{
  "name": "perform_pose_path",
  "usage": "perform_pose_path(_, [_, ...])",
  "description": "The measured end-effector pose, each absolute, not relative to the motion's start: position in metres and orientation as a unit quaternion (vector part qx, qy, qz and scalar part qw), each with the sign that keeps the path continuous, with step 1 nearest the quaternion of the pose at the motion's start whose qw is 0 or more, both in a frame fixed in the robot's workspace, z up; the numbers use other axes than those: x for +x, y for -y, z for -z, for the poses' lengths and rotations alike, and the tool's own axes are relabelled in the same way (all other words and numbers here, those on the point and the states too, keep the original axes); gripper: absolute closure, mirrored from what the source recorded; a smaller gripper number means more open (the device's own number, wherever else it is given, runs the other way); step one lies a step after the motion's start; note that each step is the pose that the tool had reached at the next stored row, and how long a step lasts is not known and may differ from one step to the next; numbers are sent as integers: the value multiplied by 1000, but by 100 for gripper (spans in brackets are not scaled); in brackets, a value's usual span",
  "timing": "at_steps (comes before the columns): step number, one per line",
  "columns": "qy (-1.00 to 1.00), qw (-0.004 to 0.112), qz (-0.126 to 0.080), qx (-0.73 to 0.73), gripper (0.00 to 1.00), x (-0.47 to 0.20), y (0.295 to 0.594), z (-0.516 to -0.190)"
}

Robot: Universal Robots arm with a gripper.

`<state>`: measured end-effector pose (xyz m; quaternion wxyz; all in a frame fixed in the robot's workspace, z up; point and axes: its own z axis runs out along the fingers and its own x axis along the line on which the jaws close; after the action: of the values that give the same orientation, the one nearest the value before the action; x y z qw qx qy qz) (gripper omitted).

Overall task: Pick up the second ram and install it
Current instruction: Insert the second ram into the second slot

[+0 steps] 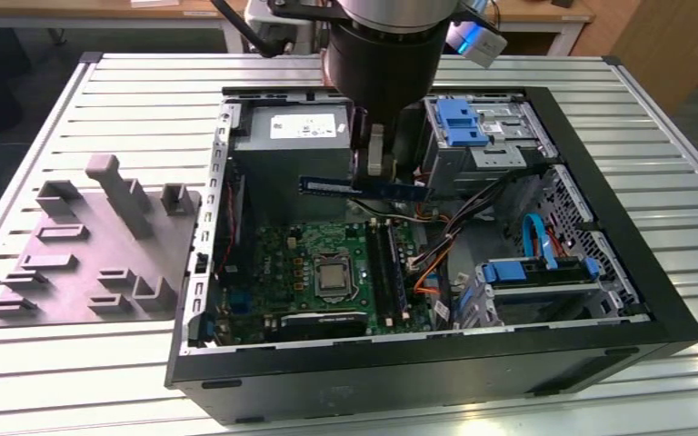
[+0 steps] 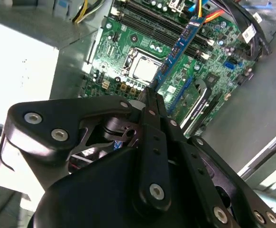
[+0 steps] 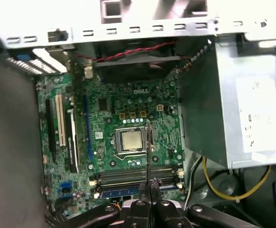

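**Q:** State of the claw (image 1: pixel 377 177)?

**A:** Clenched on the memory stick (image 1: pixel 331 186). From where I stand, the two fingers pinch the stick near its middle, with both ends sticking out sideways.

**Q:** Where is the stick?

**A:** In the air, inside the open computer case (image 1: pixel 422 372). It lies level, just beside the grey power supply box (image 1: pixel 288 136) and above the green circuit board (image 1: pixel 288 263). It is not touching the board.

**Q:** What does the second wrist view add?

**A:** The claw (image 2: pixel 151 95) grips one long edge. The stick (image 2: pixel 178 47) runs away from it over the board, blue with a row of dark chips.

**Q:** And the first wrist view?

**A:** The stick (image 3: pixel 149 147) shows edge-on as a thin dark line rising from the claw (image 3: pixel 150 187). It crosses the long memory slots (image 3: pixel 133 175) and reaches to beside the processor socket (image 3: pixel 131 140).

**Q:** What surrounds the case?

**A:** The case stands on a ribbed metal tabletop (image 1: pixel 119 100). A grey holder tray (image 1: pixel 83 263) sits beside the case, on the exterior view's left.
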<state>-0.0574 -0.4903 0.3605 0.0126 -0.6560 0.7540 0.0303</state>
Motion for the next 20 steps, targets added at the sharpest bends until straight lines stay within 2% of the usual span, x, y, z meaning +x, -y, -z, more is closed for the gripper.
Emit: perform_pose_path(20, [-860,18,-28,-509,89,-57,490,-354])
